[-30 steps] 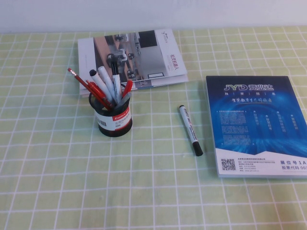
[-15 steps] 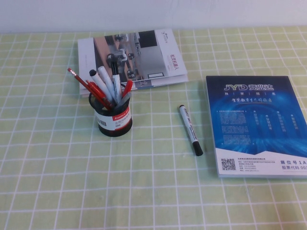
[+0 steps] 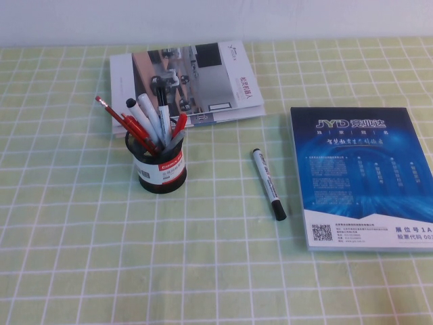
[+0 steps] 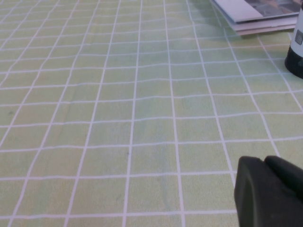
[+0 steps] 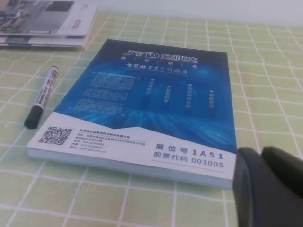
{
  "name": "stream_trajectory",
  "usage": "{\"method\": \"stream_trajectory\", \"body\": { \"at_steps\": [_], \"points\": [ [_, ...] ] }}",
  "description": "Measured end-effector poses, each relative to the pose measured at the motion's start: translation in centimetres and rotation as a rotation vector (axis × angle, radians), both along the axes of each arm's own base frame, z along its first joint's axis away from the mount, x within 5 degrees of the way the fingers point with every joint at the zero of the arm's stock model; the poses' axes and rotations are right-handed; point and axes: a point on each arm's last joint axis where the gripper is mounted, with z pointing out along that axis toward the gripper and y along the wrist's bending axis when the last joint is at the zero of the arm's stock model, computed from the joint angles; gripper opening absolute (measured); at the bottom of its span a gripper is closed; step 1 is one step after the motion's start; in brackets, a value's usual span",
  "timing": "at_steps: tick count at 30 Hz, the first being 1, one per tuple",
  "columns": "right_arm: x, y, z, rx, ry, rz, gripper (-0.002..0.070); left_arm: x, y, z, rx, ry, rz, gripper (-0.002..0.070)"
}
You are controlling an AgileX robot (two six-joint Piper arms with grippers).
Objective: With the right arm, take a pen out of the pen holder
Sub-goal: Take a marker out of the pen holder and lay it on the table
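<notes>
A black pen holder stands left of the table's middle, with several red, white and black pens sticking up out of it. One black-capped white marker lies flat on the green checked cloth between the holder and a blue booklet. Neither arm shows in the high view. My right gripper hovers low at the near corner of the booklet, fingers shut together and holding nothing; the marker lies beyond the booklet's other side. My left gripper is shut and empty over bare cloth, with the holder's base some way off.
The blue booklet lies flat at the right, and a stack of magazines lies behind the holder. The green checked cloth covers the whole table. The booklet fills most of the right wrist view.
</notes>
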Motion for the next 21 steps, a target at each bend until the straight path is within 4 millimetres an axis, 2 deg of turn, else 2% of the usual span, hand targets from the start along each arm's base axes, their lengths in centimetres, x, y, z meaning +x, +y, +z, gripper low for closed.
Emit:
{"method": "stream_trajectory", "body": {
  "at_steps": [5, 11, 21],
  "points": [
    [0.0, 0.1, -0.1, -0.023, 0.005, 0.015, -0.0013, 0.0, 0.0, 0.0, 0.0, 0.0, 0.0, -0.0005],
    [-0.3, 0.2, -0.9, -0.007, 0.1, 0.028, -0.0013, 0.0, 0.0, 0.0, 0.0, 0.0, 0.0, -0.0005],
    [-0.3, 0.2, -1.0, -0.001, 0.112, 0.028, -0.0013, 0.0, 0.0, 0.0, 0.0, 0.0, 0.0, -0.0005]
  ]
}}
